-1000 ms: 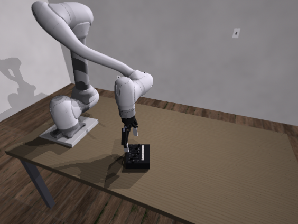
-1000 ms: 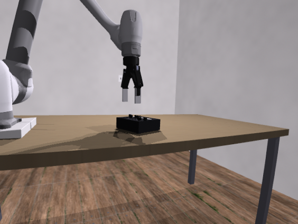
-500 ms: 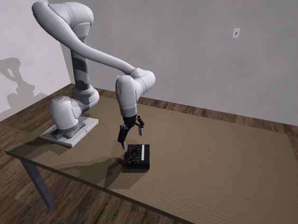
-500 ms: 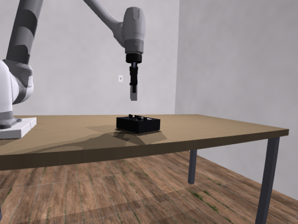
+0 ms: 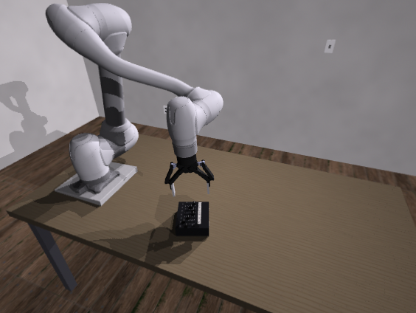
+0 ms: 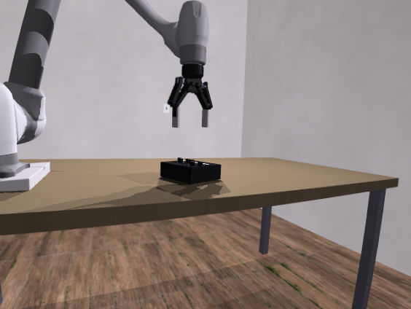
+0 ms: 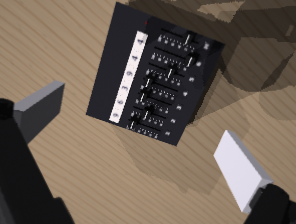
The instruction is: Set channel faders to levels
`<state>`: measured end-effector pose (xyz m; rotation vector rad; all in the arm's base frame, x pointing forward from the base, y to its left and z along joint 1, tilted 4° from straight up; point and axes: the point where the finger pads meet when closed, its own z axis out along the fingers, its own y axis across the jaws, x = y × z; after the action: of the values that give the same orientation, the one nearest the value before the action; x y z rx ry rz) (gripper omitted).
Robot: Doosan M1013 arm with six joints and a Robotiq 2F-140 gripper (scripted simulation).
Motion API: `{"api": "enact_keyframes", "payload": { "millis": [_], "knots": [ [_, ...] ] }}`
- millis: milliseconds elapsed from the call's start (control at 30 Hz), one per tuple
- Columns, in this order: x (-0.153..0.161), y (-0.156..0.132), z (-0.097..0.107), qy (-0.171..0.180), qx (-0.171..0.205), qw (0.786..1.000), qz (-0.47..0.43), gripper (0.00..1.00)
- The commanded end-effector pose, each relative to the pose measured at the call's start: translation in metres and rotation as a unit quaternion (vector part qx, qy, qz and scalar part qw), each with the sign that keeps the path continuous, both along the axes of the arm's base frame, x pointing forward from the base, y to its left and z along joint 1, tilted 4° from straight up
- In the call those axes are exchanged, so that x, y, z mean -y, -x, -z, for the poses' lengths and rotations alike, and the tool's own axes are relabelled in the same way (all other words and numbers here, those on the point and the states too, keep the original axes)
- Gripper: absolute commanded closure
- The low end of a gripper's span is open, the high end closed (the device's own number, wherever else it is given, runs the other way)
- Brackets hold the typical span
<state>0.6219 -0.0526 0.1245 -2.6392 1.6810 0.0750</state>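
The black lighting desk [image 5: 191, 229] [image 6: 189, 175] [image 7: 112, 55] stands on its feet on the wooden table [image 5: 295, 221] [image 6: 291, 175]. In the wrist view it lies turned at an angle. A white tape strip [image 7: 128, 75] with written numbers runs along one side, with a small red mark [image 7: 146, 23] past its upper end. Several faders [image 7: 171, 71] sit in rows beside the strip, their caps at different places along the slots. My gripper [image 5: 190, 192] [image 6: 190, 124] [image 7: 144, 121] is open and empty. It hangs well above the desk, fingers pointing down, touching nothing.
The arm's base plate [image 5: 97, 188] [image 6: 25, 176] stands at the table's left rear. The table's front edge [image 5: 111, 247] runs close to the desk. The arm's shadow falls over the desk and the table beside it.
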Motion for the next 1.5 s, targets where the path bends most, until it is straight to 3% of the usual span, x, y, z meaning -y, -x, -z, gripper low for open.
{"api": "enact_keyframes", "payload": {
  "millis": [0, 100, 567, 767, 833, 967, 1100, 1233, 1333, 1400, 1433, 1467],
  "knots": [
    [0.0, -0.003, -0.004, 0.022, -0.013, 0.99, 0.137, 0.0],
    [0.0, -0.003, -0.004, 0.034, -0.02, 0.978, 0.207, 0.0],
    [0.0, -0.003, -0.007, 0.033, -0.02, 0.98, 0.193, 0.0],
    [0.007, 0.007, -0.035, 0.025, -0.015, 0.998, 0.049, 0.0],
    [0.007, 0.007, -0.035, 0.025, -0.015, 0.998, 0.049, 0.0],
    [0.014, 0.02, -0.069, 0.017, -0.009, 0.994, -0.108, 0.0],
    [0.021, 0.037, -0.106, 0.016, -0.005, 0.975, -0.22, 0.0],
    [0.026, 0.053, -0.136, 0.016, -0.001, 0.944, -0.33, 0.0],
    [0.028, 0.061, -0.15, 0.014, 0.002, 0.912, -0.409, 0.0],
    [0.028, 0.061, -0.15, 0.014, 0.002, 0.912, -0.409, 0.0],
    [0.029, 0.063, -0.153, 0.008, 0.005, 0.876, -0.483, 0.0],
    [0.029, 0.064, -0.155, 0.007, 0.006, 0.866, -0.5, 0.0]
  ]
}}
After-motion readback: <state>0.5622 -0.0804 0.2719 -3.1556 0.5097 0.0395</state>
